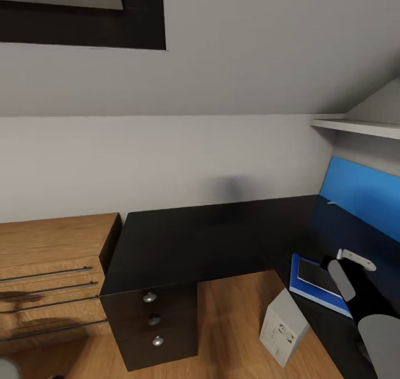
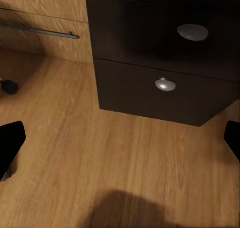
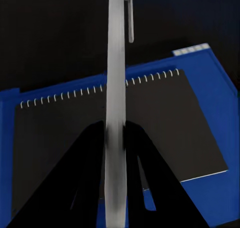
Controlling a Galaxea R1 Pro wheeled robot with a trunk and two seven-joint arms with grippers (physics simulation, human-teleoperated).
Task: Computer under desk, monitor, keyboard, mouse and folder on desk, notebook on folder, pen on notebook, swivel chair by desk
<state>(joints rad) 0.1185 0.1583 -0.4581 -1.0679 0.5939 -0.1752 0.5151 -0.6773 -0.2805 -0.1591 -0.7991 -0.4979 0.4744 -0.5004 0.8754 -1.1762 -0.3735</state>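
Your right gripper [image 3: 116,153] is clamped on the pen [image 3: 116,77], a slim grey shaft with a clip near its far end; in the right wrist view the two dark fingers [image 3: 75,188] press against it from either side, and the pen hangs above the notebook. Your left gripper [image 2: 120,143] has its fingers apart, one dark tip at each edge of the left wrist view, nothing between them; it hovers over the wooden floor [image 2: 100,153] in front of the desk's lower drawers.

Largest item: the desk [image 1: 183,240], an L-shaped glossy black top set into the room corner, with black drawers [image 1: 153,318] bearing round silver knobs. Beside it, touching its left end, stands a wooden dresser [image 1: 50,268] with long metal handles. Above the desk's right wing you have a blue wall panel [image 1: 361,193] and a pale shelf [image 1: 361,126].

The computer [image 1: 283,329], a light grey tower, stands tilted on the floor in the desk's inner angle, beside the right wing rather than clearly beneath it.

The folder [image 1: 297,287], bright blue, lies flat on the right wing of the desk; the notebook [image 1: 316,276], dark grey and spiral-bound, lies on top of it, within its edges.
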